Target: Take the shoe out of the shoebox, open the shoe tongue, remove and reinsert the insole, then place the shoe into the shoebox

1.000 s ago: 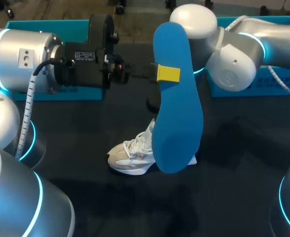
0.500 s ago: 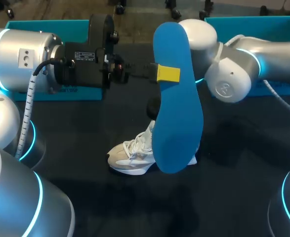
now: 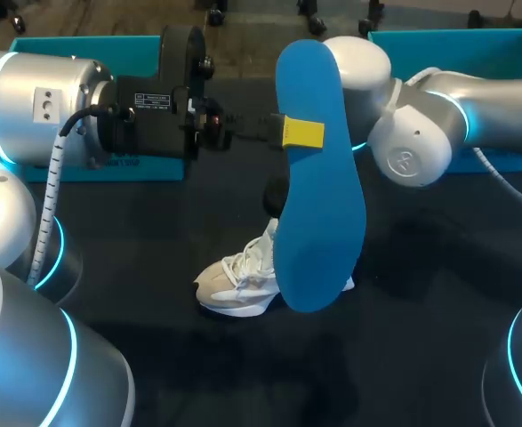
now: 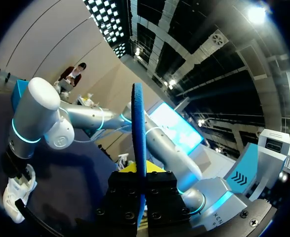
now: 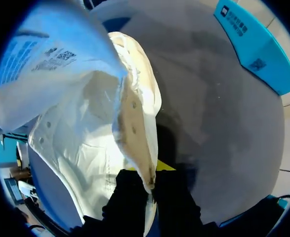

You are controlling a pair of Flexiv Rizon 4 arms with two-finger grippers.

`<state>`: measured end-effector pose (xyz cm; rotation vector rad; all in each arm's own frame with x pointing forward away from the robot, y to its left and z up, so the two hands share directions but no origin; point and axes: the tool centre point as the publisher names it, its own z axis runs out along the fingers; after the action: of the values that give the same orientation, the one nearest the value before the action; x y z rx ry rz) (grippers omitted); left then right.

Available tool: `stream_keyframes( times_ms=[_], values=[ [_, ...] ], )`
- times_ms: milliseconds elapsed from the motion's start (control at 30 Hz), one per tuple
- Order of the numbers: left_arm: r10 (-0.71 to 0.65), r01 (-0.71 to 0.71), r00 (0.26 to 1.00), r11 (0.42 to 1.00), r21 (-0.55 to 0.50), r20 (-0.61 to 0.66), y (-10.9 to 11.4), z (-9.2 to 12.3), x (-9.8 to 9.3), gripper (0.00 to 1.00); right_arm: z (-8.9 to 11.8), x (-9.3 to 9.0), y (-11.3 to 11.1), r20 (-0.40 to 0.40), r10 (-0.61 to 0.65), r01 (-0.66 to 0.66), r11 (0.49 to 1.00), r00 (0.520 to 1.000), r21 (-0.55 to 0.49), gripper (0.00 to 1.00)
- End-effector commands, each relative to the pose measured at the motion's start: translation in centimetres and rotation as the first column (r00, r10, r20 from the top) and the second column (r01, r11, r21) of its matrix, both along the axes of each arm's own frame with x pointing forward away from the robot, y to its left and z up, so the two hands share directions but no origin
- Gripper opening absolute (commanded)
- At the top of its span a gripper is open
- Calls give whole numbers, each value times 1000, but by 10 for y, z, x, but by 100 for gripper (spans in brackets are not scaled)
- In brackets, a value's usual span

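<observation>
Left gripper [image 3: 298, 133]: fingers closed on the blue insole [image 3: 318, 213], one on each face. The shorter part stands above the fingers and the longer part hangs free below them.

Right gripper [image 5: 150, 183]: fingers clamped on the collar edge of the white shoe [image 5: 90, 123]. The shoe rests on the table [image 3: 438, 267], beneath the insole's lower end.

Hazards:
- The small pinch area may let the insole pivot or slip on contact.
- A missed opening would buckle the insole against the tongue.
- The thin collar grip may release, tipping the shoe.

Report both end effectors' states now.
Left end effector: closed, holding the blue insole.
Right end effector: closed, pinching the white shoe.
</observation>
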<state>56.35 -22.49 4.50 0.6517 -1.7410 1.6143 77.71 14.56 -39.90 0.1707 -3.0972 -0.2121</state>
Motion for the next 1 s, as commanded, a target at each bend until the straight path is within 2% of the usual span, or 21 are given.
stream_keyframes(
  times_ms=[33,167,200,233,300,433,533,600,633,667,700,1000],
  values=[
    [5,-5,1000,1000,-4,-1,-1,-1,-3,0,4,0,-3,-44,-45,47,998,998,31,0],
    [5,-5,1000,1000,-4,-1,-1,-1,-3,0,16,-4,-2,-82,-141,146,987,987,67,0],
    [5,-5,1000,1000,-4,-1,-1,-1,-3,0,18,-6,-2,-131,-192,203,976,973,75,0],
    [5,-5,1000,1000,-4,-1,-1,-1,-3,0,22,-7,-1,-120,-224,237,966,967,106,0],
    [5,-5,1000,1000,-4,-1,-1,-1,-3,0,26,-7,2,-156,-287,307,944,945,121,0],
    [5,-5,1000,1000,-4,-1,-1,-1,-3,0,32,-6,6,-173,-372,400,901,912,167,0],
    [5,-5,1000,1000,-4,-1,-1,-1,-3,0,34,-9,8,-178,-464,494,843,868,210,0],
    [5,-5,1000,1000,-4,-1,-1,-1,-3,0,36,-11,10,-175,-551,578,786,816,220,0],
    [5,-5,1000,1000,-4,-1,-1,-1,-3,0,36,-11,10,-175,-551,578,786,816,220,0],
    [5,-5,1000,1000,-4,-1,-1,-1,-3,0,39,-10,10,-161,-607,628,744,778,226,0],
    [5,-5,1000,1000,-4,-1,-1,-1,-3,0,42,-8,11,-120,-602,611,753,789,244,0],
    [5,-5,1000,1000,-4,-1,-1,-1,-3,0,42,-8,11,-120,-602,611,753,789,244,0]
  ],
)
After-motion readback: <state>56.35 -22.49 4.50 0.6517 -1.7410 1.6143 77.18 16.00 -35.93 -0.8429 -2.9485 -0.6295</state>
